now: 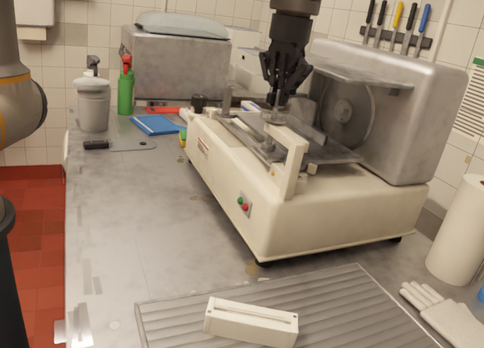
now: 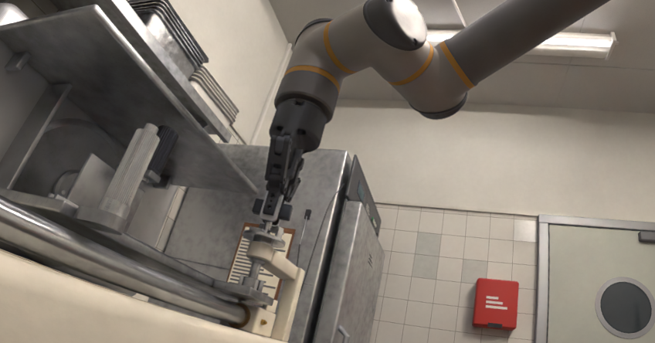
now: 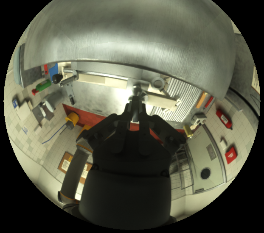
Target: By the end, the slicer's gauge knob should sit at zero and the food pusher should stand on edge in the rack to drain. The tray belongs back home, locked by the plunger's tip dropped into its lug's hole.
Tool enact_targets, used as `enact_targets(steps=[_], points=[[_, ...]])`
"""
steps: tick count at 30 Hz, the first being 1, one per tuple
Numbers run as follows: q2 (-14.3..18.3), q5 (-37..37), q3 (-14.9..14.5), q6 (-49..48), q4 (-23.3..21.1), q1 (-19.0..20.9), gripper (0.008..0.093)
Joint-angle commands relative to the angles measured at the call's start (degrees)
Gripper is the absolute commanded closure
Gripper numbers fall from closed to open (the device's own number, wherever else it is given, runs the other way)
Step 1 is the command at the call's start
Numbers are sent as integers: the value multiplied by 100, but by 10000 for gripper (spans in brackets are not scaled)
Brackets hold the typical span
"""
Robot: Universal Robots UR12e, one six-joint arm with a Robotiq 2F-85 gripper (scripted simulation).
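Observation:
My gripper [image 1: 276, 101] [image 2: 272, 211] [image 3: 135, 107] points straight down over the slicer's cream bracket [image 1: 288, 151], and I grip the thin stem of the plunger [image 1: 275, 114] [image 2: 267, 234] above its disc. The plunger's lower end [image 1: 268, 144] stands below the bracket arm over the steel tray [image 1: 289, 139]. The lug's hole is hidden. The tray lies beside the round blade [image 1: 344, 114]. A black knob [image 1: 199, 101] sits at the slicer's far end. A cream slotted block [image 1: 250, 323] lies on the ribbed drain mat [image 1: 312, 309] near the front.
The slicer's steel housing [image 1: 395, 102] rises just right of my gripper. A steel box [image 1: 176, 59] stands behind. A green spray bottle [image 1: 126, 87], a grey canister [image 1: 93, 102], a blue board [image 1: 156, 124] and a scraper [image 1: 117, 144] lie left. A paper roll [image 1: 459, 231] stands right.

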Motion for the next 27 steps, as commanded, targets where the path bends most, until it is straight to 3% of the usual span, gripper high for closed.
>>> enact_targets(steps=[1,4,27], points=[[-1,-2,-5,0,-5,-1,889],[-1,-2,-5,0,-5,-1,934],[-21,-2,-99,1,109,0,934]])
